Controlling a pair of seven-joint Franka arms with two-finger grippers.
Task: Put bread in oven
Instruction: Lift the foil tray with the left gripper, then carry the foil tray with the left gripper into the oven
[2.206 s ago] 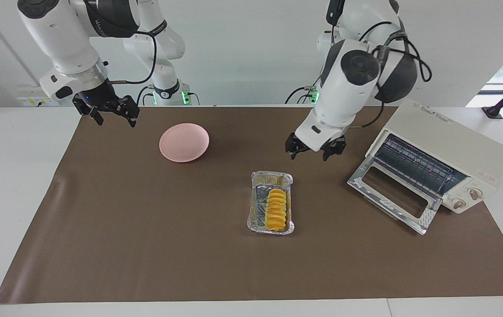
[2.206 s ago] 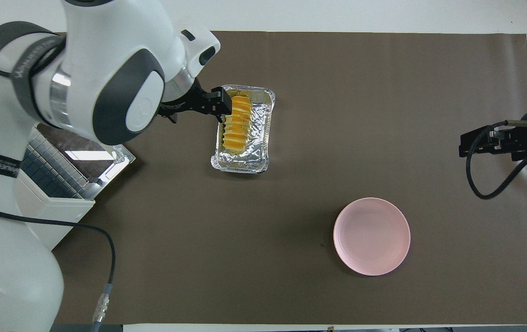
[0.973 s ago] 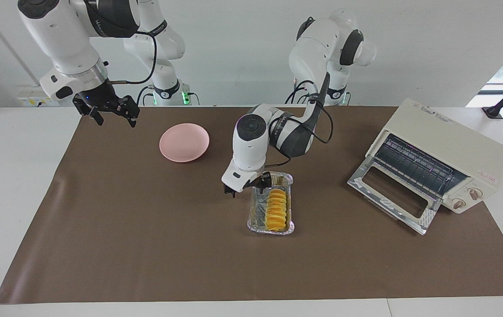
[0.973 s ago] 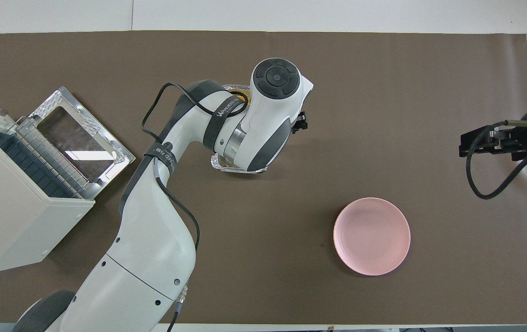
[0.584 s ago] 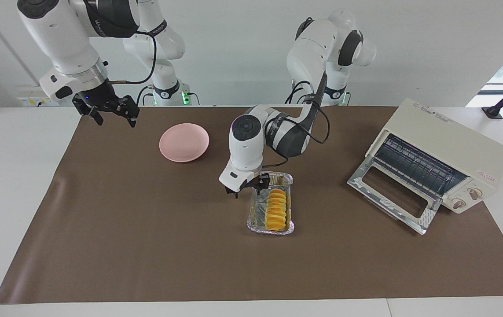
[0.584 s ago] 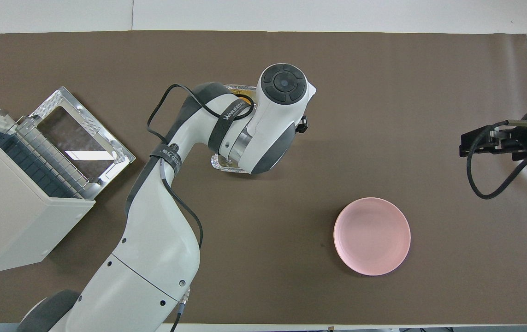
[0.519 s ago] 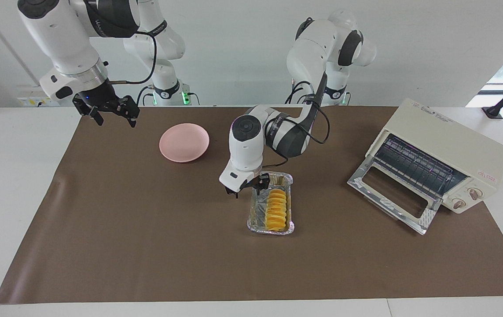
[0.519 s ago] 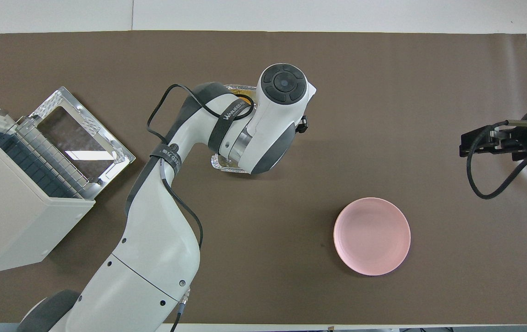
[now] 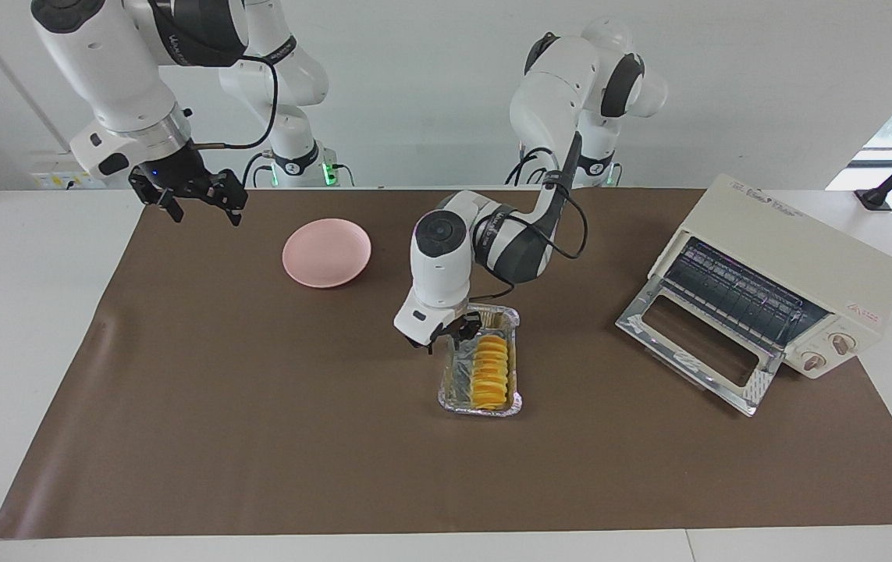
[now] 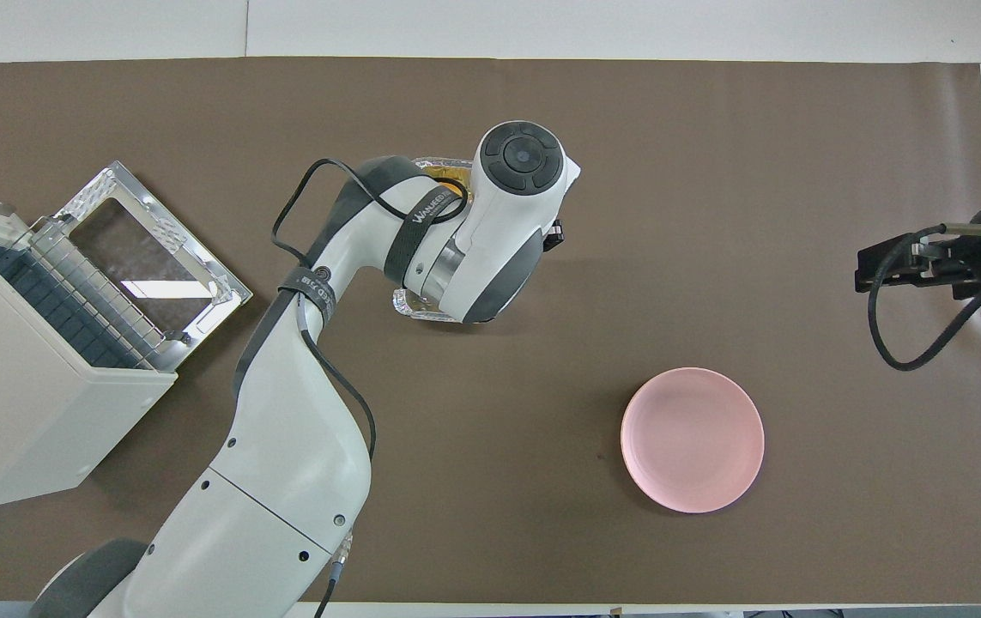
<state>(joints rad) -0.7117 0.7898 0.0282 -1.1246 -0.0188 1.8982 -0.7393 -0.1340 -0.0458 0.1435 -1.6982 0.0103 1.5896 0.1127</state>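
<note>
Since a second ago my left tool has dropped to the foil tray's long side nearer the plate, its spread unclear. Bread lies in that tray, long axis running away from me; right tool waits, spread.

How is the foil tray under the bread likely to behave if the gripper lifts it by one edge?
The foil tray looks thin and crinkled, so it would probably flex or crumple. The bread lies along one side, so the tray may tilt that way. Being shallow, it could let the loaf slide.
</note>
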